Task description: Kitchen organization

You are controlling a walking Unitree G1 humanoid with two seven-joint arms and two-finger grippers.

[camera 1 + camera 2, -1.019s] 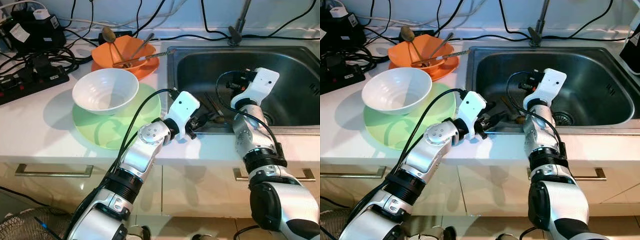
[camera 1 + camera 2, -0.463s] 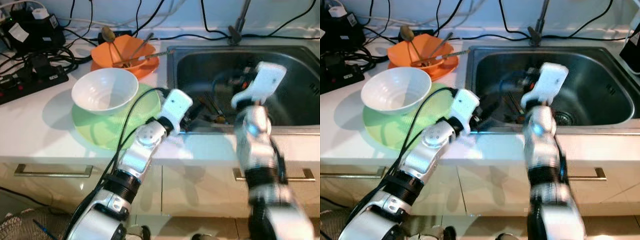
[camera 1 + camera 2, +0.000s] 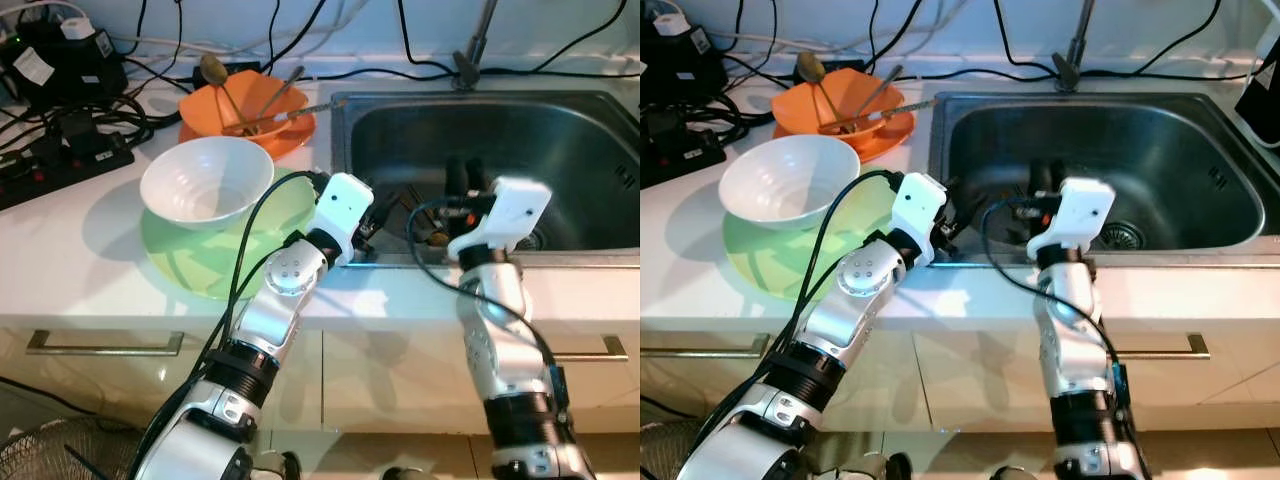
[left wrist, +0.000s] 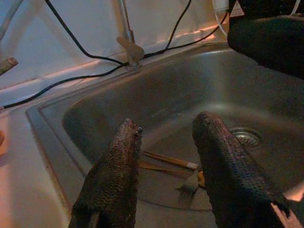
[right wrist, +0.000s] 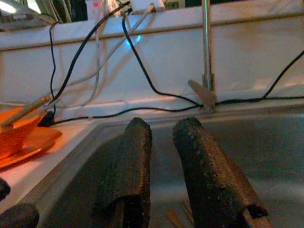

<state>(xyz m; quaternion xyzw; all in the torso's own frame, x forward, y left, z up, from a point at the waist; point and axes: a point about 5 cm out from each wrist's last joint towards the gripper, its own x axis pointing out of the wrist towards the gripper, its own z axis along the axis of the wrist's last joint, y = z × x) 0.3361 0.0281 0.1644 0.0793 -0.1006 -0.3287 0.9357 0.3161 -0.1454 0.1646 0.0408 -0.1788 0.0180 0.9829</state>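
Wooden chopsticks and a fork lie on the bottom of the steel sink, near its front left. My left gripper hangs open over the sink's front-left corner, a little above those utensils, with nothing between its fingers. My right gripper is open too, empty, pointing into the sink just right of the left one. A white bowl stands on a green plate on the counter. Behind it an orange bowl holds a spoon and other utensils.
A faucet rises behind the sink, and the drain is at the sink's middle front. Black cables, a power strip and a black box crowd the counter's back left. Cabinet drawers with metal handles are below the counter.
My right arm has pulled back, so its wrist is now over the sink's front rim. The left gripper has shifted a little left and farther in at the sink's corner.
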